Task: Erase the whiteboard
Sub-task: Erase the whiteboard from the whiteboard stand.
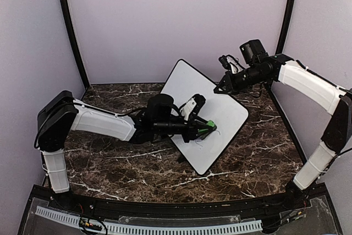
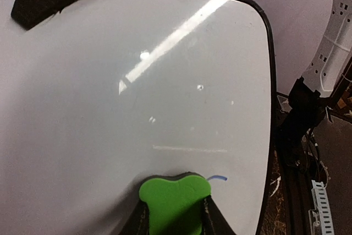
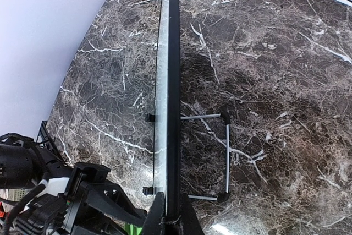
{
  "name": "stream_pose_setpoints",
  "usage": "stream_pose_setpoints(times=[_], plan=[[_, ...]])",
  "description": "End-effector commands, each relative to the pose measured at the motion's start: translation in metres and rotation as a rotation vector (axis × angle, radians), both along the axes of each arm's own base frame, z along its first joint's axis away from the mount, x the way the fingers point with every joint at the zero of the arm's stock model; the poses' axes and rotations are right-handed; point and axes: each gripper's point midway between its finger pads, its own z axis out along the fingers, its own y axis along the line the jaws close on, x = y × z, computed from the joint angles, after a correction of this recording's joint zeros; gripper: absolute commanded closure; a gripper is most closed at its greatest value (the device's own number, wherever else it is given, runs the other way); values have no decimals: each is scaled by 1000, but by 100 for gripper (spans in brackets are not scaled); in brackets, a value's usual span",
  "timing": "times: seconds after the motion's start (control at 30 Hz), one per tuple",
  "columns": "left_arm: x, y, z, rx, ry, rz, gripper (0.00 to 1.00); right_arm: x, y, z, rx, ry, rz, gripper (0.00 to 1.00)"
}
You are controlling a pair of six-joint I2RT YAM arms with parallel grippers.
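Whiteboard (image 1: 220,105) is pinched at top edge by right tool (image 1: 221,87), & green eraser (image 2: 175,196) is clamped in left tool (image 1: 203,129), w/ blue stroke (image 2: 218,179) seen just beside it toward board's edge.

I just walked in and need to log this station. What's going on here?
Two robot arms are working on a whiteboard that stands tilted on the marble table. The right end effector is clamped on one edge of the board, apparently steadying it. The left end effector holds a green eraser pressed against the board's surface. Most of the board looks clean. A short blue stroke beside the eraser is not yet wiped.
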Motion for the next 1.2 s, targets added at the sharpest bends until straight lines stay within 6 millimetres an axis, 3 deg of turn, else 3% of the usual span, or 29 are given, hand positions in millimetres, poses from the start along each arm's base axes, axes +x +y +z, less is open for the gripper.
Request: stream_pose_setpoints(times=[0.0,0.1,0.4,0.5,0.63,0.83,0.97,1.07,1.17], plan=[[28,-7,-24,102,11,86,100,-29,27,3,27,-15,157,100],[27,-4,-32,117,25,85,100,-29,27,3,27,-15,157,100],[-11,40,-95,202,143,85,100,-27,29,0,27,-8,161,100],[-17,45,-105,226,143,82,100,-26,30,-1,25,-5,161,100],[-16,36,-99,214,128,64,100,-26,30,-1,26,-5,162,100],[6,-1,-55,153,50,44,100,-27,29,0,24,-6,160,100],[16,-11,-39,134,13,56,100,-28,29,0,27,-8,161,100],[16,-9,-39,144,7,61,100,-28,29,0,26,-9,160,100],[8,3,-58,168,39,68,100,-27,29,0,25,-8,161,100]])
